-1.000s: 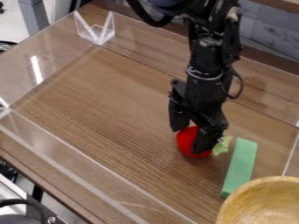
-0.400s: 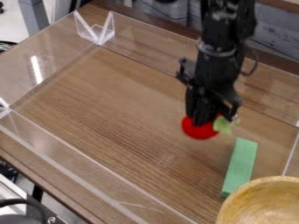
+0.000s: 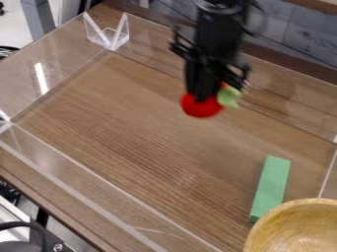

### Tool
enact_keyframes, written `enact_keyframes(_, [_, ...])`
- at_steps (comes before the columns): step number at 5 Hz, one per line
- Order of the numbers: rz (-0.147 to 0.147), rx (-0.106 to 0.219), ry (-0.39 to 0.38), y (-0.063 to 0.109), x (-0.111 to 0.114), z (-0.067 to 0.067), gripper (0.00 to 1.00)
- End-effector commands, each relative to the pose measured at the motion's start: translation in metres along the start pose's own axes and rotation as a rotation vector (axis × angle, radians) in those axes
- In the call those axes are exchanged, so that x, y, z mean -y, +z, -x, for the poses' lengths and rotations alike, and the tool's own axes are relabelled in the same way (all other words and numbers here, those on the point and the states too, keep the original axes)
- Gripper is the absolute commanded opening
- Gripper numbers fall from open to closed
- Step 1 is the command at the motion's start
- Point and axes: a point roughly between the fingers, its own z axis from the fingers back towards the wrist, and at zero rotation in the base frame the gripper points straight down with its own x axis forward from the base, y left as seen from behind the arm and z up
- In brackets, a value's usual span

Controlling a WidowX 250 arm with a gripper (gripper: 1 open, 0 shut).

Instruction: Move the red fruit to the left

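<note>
Count, left to right: one clear acrylic tray wall (image 3: 53, 69) bounding the wood-grain table (image 3: 105, 128); one black gripper (image 3: 207, 94); one red fruit (image 3: 200, 104); one green block (image 3: 271, 185); one tan bowl (image 3: 301, 228), only partly in view at the lower right corner.

Gripper points straight down, jaws closed on the red fruit. The fruit hangs between the fingertips, clear of the table surface, with its pale green leafy stem poking out toward the right side of the fingers. It sits near the middle of the view, well apart from the green block.

Green block lies flat on the table, near the right edge, just beside the bowl's rim.

Change against the frame one second earlier: the fruit was then down on the wood just beside the block's upper end, with the gripper around it. Now gripper and fruit have risen and shifted left and toward the back. Block and bowl have not moved.
</note>
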Motion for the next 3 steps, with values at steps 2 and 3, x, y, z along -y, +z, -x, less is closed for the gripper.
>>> enact_keyframes(2, [-0.033,0.064,0.247,0.019,-0.066,0.004,0.0])
enact_keyframes(3, [-0.046,0.063,0.247,0.008,-0.109,0.002,0.0])
